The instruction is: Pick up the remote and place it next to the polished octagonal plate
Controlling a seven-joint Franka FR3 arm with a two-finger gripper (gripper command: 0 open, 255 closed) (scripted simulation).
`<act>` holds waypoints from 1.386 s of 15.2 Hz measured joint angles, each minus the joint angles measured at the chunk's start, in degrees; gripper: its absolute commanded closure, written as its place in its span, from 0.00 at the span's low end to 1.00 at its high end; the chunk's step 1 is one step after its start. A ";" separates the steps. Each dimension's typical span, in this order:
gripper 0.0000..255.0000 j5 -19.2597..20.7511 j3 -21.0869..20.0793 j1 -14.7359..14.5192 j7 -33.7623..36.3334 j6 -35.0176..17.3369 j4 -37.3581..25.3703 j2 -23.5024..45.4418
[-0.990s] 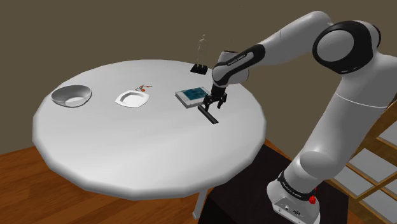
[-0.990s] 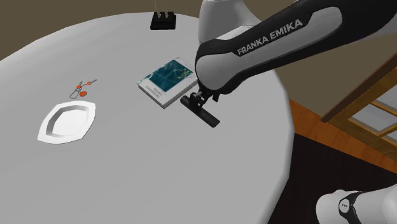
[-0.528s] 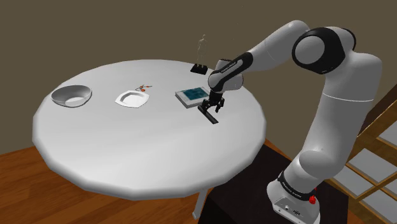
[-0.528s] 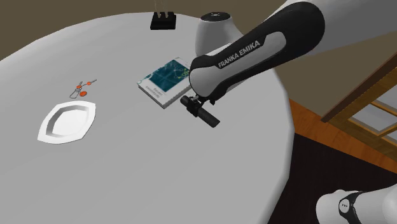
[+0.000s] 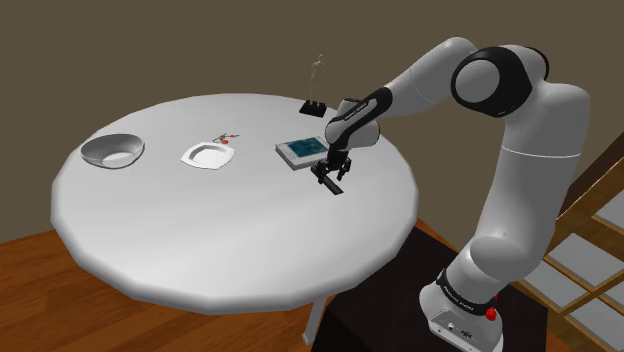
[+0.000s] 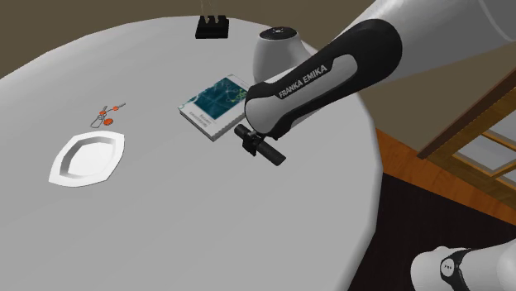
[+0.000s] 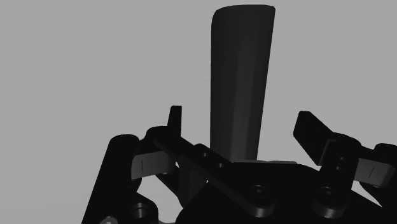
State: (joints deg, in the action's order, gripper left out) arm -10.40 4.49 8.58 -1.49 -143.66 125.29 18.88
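A slim black remote [image 5: 336,188] [image 6: 272,155] lies flat on the round white table [image 5: 230,230], just beside a teal-covered book [image 5: 301,150] [image 6: 213,103]. My black gripper [image 5: 330,174] [image 6: 251,136] is low over the remote's book-side end. In the wrist view the remote [image 7: 242,83] runs out from between my fingers, and the gripper [image 7: 243,124] stands open with a gap on each side, not touching it. The white octagonal plate [image 5: 207,156] [image 6: 88,158] sits well off to the shoulder view's left.
A grey bowl [image 5: 112,150] stands beyond the plate at the table's left. A small orange object [image 5: 227,136] [image 6: 107,114] lies by the plate. A black stand with a thin wire [image 5: 313,105] [image 6: 212,28] is at the far edge.
The arm has swung its elbow back and the gripper has come down closer around the remote's end. The remote lies where it was.
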 measured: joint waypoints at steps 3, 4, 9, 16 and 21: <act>1.00 0.00 0.00 0.00 0.00 -0.01 0.00 0.01; 1.00 0.00 0.00 0.00 0.00 -0.01 0.00 0.01; 1.00 0.00 0.20 0.21 -0.12 0.01 0.02 -0.15; 1.00 0.39 0.22 -0.13 0.39 1.35 -0.07 -1.33; 1.00 1.27 0.56 -0.36 1.20 4.57 -0.42 -4.24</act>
State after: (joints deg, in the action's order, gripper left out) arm -9.13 5.05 8.22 -0.29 -139.09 124.87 14.64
